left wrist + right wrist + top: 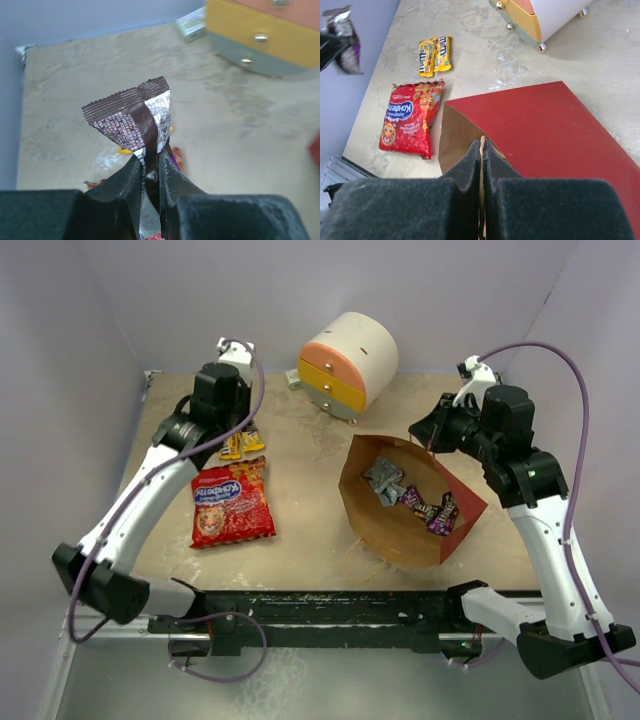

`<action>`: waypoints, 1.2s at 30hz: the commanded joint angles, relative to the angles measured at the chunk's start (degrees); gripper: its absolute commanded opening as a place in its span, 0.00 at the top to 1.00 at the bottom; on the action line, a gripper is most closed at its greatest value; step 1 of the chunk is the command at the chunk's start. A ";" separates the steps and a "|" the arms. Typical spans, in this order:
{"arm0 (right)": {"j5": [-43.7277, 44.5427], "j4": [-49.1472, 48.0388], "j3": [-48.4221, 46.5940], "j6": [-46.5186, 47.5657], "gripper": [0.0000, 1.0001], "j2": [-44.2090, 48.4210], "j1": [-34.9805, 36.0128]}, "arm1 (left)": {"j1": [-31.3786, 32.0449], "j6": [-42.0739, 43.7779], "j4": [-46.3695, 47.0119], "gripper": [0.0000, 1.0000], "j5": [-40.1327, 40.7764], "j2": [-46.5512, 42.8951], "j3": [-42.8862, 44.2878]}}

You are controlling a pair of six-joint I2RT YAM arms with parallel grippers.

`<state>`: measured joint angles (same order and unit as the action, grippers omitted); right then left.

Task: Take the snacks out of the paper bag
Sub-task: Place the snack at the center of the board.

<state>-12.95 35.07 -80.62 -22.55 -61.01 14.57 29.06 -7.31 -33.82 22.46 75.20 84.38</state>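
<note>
1. top view: paper bag [395,530] stands open and upright, right gripper [428,438] at its rim, likely steadying the mouth; foil packet [383,480] and purple packets [440,518] sit inside, red crisp packet [232,502] outside. left fingertips hidden.
2. left wrist: left gripper [151,160] clamps a brown candy packet [131,122] above the table [240,125]; its lower end is cut off.
3. right wrist: jaws closed on the bag's edge; inside unseen.

The paper bag [400,532] sits on the right of the worktop [310,540], holding a foil packet [383,478] and small sweets [436,512]. The right fingers [467,161] pinch its far rim. The crisp packet [232,503] lies to its left, two candy packets [243,444] just behind that. The cabinet [350,362] stands at the back. The left fingers [131,176] hold a wrapper [131,122] above the far-left corner.
</note>
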 commanded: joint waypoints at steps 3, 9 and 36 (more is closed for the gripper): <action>-0.23 0.22 -1.84 -1.45 1.00 0.11 -0.07 | -16.78 5.96 13.88 0.91 -7.71 9.93 -1.09; -0.44 4.11 -2.86 -0.80 1.00 0.83 -0.07 | -24.63 8.53 20.35 0.92 -9.14 23.61 0.89; -7.91 4.02 -1.95 -0.75 1.00 0.69 -0.07 | -30.73 9.74 18.69 0.71 -17.36 37.67 -1.59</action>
<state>-17.85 40.42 -80.90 -23.24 -60.60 14.57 -1.23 4.14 -16.78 6.52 114.54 82.70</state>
